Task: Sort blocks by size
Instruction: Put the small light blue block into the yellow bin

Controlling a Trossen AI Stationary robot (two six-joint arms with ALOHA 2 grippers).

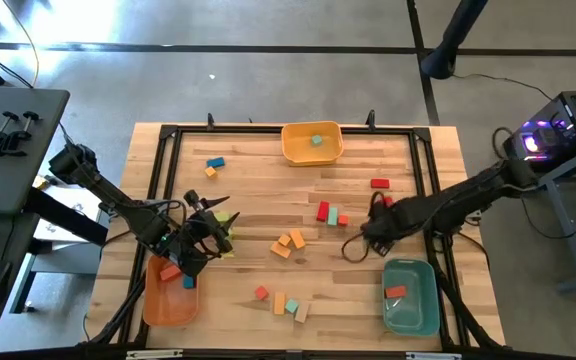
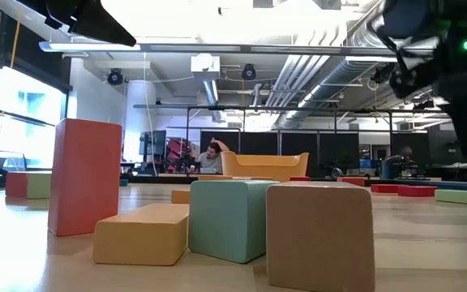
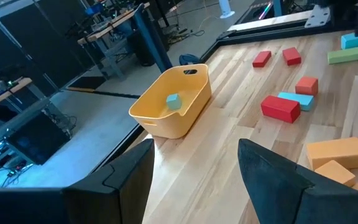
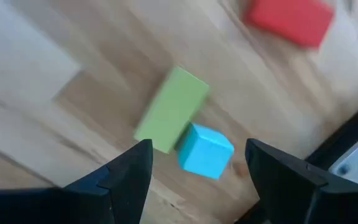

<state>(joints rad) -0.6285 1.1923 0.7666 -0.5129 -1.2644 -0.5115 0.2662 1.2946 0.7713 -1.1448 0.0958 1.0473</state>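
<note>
Mid-sort, nothing held. Right end effector (image 4: 194, 168) hung wide open, empty, blue cube (image 4: 205, 150) right ahead between fingers, touching green bar (image 4: 171, 110). Probably needed lowering, closing on cube. Left end effector (image 3: 194, 171) spread empty near orange bin (image 1: 168, 295).

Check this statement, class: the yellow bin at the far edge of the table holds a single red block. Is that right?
Not quite. The yellow bin at the far edge does hold a single block, but it is teal, not red. The left wrist view shows it clearly, and the high view agrees.
</note>
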